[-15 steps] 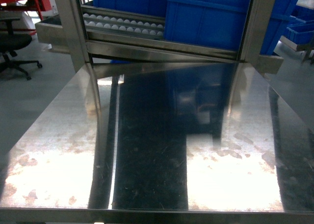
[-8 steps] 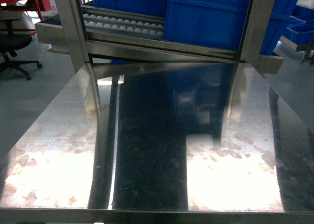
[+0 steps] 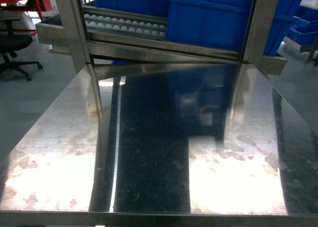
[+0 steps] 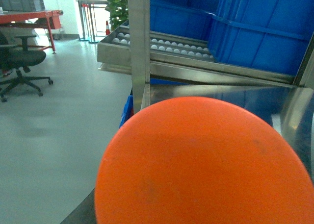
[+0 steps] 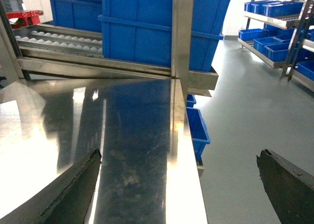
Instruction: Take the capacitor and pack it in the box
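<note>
No box shows in any view. The head view holds only the bare steel table [image 3: 149, 152], with neither gripper in it. The capacitor, a big smooth orange round thing held in my left gripper, fills the lower part of the left wrist view and hides the left jaws. In the right wrist view my right gripper [image 5: 179, 155] is open, its two dark fingers [image 5: 73, 189] spread wide over the table's right edge [image 5: 184, 150] with nothing between them.
Big blue plastic bins [image 3: 208, 18] and a roller conveyor [image 3: 124, 24] stand behind steel posts at the table's far edge. A small blue bin [image 5: 198, 131] sits below the table's right side, with blue-bin shelves [image 5: 274, 33] beyond. An office chair [image 3: 15, 48] stands far left.
</note>
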Motion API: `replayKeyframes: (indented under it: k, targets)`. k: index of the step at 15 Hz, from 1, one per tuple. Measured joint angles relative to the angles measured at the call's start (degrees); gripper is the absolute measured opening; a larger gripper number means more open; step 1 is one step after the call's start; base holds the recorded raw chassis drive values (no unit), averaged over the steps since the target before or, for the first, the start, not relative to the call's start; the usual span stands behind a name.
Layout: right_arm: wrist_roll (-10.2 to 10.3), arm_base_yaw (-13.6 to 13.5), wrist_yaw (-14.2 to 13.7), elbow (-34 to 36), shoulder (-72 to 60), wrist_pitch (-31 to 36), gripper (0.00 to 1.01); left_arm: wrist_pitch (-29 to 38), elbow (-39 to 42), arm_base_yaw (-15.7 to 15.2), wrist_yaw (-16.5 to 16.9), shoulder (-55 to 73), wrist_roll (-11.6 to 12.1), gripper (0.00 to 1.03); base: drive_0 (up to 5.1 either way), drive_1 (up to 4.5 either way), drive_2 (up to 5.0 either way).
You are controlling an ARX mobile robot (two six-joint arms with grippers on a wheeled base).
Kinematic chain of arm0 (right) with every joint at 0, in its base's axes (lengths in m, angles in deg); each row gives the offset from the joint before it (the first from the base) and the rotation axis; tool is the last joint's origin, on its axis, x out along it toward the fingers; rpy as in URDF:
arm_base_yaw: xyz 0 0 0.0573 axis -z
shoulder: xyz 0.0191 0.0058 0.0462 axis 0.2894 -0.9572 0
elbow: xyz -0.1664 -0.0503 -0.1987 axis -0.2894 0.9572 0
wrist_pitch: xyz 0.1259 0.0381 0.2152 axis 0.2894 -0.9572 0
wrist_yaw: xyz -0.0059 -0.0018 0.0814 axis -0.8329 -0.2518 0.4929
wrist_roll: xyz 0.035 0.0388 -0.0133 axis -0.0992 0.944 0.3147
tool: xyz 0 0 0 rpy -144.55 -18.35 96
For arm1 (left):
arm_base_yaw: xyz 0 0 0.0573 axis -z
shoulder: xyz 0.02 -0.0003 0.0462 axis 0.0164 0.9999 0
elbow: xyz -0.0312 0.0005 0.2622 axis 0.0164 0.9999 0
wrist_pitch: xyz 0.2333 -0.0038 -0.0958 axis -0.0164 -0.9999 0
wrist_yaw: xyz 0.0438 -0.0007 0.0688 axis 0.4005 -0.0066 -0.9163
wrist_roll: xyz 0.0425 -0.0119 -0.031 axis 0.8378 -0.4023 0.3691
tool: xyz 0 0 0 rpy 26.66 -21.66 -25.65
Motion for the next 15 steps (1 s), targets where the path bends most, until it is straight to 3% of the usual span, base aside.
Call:
replayKeyframes:
  k: [5,7,15]
  targets:
    - [0.00,0.00,0.00,0.00,0.00,0.00,0.98,-4.98,0.00,0.00,0.00,-5.05,0.00,0.44,0.0,0.00,0.0]
    - [0.00,0.00,-0.02,0.00,0.00,0.00,0.98,-16.04,-0.02,0.00,-0.07,-13.66,0.00,0.44,0.0,0.00,0.0]
    - [-0.02,0.00,0.00,0.00,0.00,0.00,0.98,-15.28,-0.04,0.00,-0.02,-14.45,0.04,0.44,0.0,0.00,0.0]
